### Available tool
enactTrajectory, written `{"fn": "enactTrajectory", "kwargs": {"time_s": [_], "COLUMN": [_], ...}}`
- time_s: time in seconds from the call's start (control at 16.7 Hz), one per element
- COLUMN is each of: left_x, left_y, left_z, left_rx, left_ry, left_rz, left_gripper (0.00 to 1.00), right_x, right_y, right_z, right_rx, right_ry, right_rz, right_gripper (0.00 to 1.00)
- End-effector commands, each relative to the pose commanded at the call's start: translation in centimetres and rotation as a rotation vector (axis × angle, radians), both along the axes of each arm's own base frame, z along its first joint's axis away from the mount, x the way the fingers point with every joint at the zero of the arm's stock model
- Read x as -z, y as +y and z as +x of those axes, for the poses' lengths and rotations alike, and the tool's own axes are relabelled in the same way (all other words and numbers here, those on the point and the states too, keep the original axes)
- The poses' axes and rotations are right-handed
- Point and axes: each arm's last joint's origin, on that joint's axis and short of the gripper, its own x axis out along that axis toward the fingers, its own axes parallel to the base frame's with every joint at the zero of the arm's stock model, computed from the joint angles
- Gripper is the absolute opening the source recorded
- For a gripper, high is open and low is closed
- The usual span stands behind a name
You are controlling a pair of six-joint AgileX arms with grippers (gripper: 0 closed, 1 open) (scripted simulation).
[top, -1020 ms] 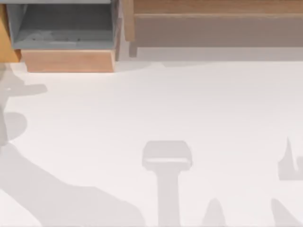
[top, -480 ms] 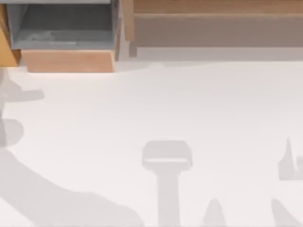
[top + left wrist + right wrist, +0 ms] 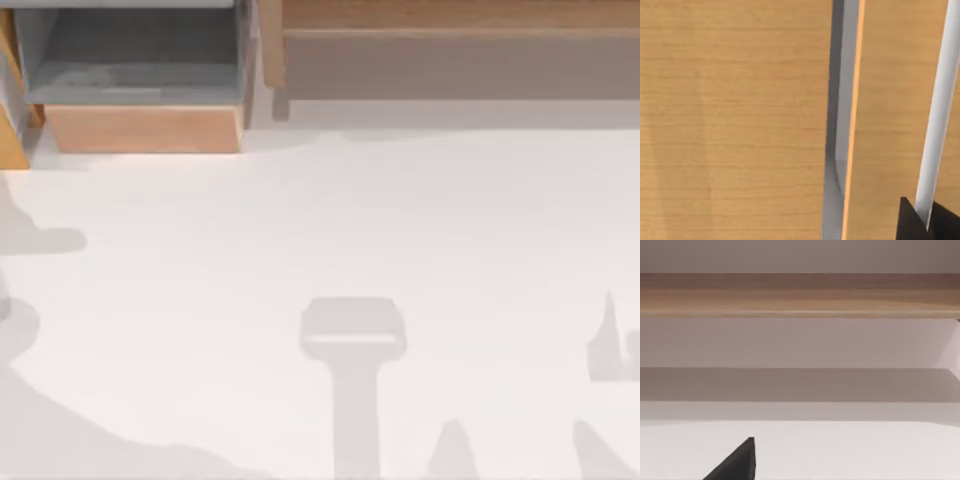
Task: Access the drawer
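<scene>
The drawer [image 3: 145, 128] stands pulled out at the table's back left, showing its grey floor and walls behind a plain light-brown front panel. At the far left edge an orange-brown wooden panel [image 3: 12, 140] juts forward beside it. In the left wrist view my left gripper [image 3: 926, 220] is right against such a panel [image 3: 735, 120], its dark fingertips [image 3: 910, 222] either side of a white handle bar [image 3: 940, 110]. A grey gap [image 3: 837, 150] splits the wood. A dark part of my right gripper [image 3: 737, 462] hangs over the white table, facing the shelf unit.
A long wide wooden shelf unit [image 3: 450, 50] runs along the back right, also seen as the shelf unit [image 3: 800, 295] ahead of the right wrist. Arm shadows lie on the white table [image 3: 330, 220] at the left edge and along the front.
The orange-brown panel at the left edge has come forward toward the table's front. The left arm's shadow has slid down and leftward. The drawer and the right side are unchanged.
</scene>
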Motion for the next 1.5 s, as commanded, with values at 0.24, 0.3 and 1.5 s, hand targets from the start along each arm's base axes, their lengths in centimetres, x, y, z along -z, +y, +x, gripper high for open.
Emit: {"fn": "enactTrajectory", "kwargs": {"time_s": [0.24, 0.3, 1.5], "left_x": [0.2, 0.3, 0.6], "left_y": [0.1, 0.2, -0.1], "left_z": [-0.3, -1.0, -11.3], "left_rx": [-0.008, -0.014, 0.006], "left_ry": [0.006, 0.011, 0.020], "left_rz": [-0.004, -0.009, -0.012], "left_gripper": [0.00, 0.00, 0.00], "right_x": [0.0, 0.0, 0.0], "right_y": [0.0, 0.0, 0.0], "right_z": [0.0, 0.0, 0.0], "right_rx": [0.000, 0.000, 0.000], "right_ry": [0.000, 0.000, 0.000], "right_rz": [0.000, 0.000, 0.000], "right_gripper": [1.00, 1.00, 1.00]}}
